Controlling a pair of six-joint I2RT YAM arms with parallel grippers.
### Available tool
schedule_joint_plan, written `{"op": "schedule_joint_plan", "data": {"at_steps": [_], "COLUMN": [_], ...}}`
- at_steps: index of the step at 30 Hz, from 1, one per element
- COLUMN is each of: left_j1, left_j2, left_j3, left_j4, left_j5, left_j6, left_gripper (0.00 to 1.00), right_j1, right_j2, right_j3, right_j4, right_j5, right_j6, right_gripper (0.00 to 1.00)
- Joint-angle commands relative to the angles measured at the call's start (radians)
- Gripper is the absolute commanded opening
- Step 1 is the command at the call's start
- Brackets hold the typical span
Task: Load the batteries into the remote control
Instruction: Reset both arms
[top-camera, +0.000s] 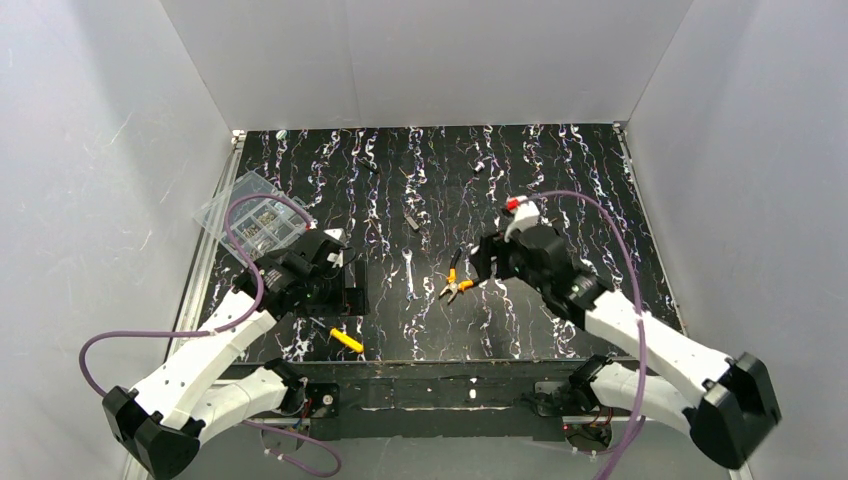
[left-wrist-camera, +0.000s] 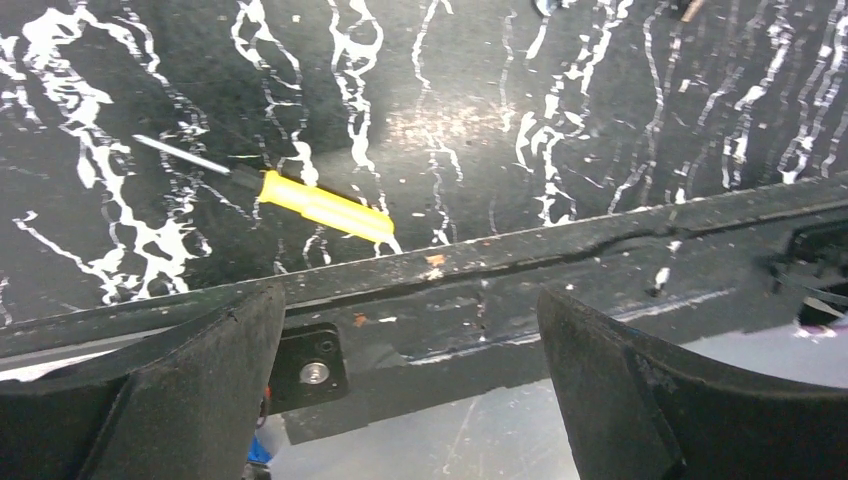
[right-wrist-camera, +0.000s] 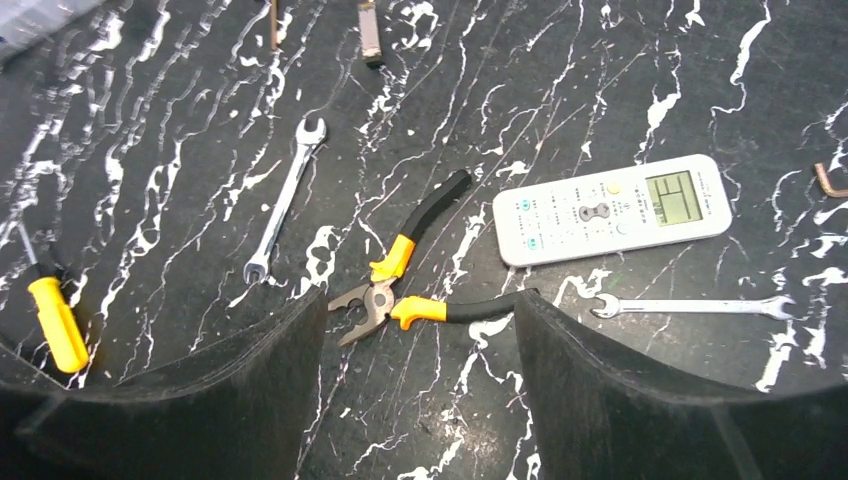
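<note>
The white remote control (right-wrist-camera: 612, 208) lies face up on the black marbled table, screen and buttons showing, ahead and to the right of my right gripper (right-wrist-camera: 415, 340). That gripper is open and empty above the table, with the yellow-and-black pliers (right-wrist-camera: 400, 275) just beyond its fingertips. In the top view the right gripper (top-camera: 483, 262) hangs over the table's middle and the arm hides the remote. My left gripper (left-wrist-camera: 410, 340) is open and empty, pointing at the table's near edge; in the top view it (top-camera: 350, 285) is at the left. No batteries show in any view.
A yellow-handled screwdriver (left-wrist-camera: 325, 205) lies near the front edge (top-camera: 347, 340). A wrench (right-wrist-camera: 283, 200) lies left of the pliers, another wrench (right-wrist-camera: 690, 305) below the remote. A clear compartment box (top-camera: 255, 215) sits at the back left. Small metal bits lie further back (top-camera: 412, 220).
</note>
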Motion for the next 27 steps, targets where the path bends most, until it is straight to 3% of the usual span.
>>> {"op": "schedule_joint_plan", "data": {"at_steps": [1,12,27], "left_j1": [0.007,0.008,0.007], "left_j2": [-0.003,-0.039,-0.094], "left_j3": [-0.028,-0.052,-0.077], "left_j4": [-0.122,-0.118,-0.066], "left_j5": [-0.128,-0.177,-0.136], "left_j6": [0.04,0.054,0.027], "left_gripper": [0.98,0.98,0.98], "right_j1": [-0.011,-0.032,-0.032], "right_j2": [-0.176,-0.372,-0.387], "right_j3": [-0.201,-0.425,-0.355], "right_j4": [0.344,0.399,0.295], "right_j5": [-0.04,-0.095,-0.117], "right_j6": [0.059,0.192,0.116], "right_gripper": [0.77,0.77,0.77]}}
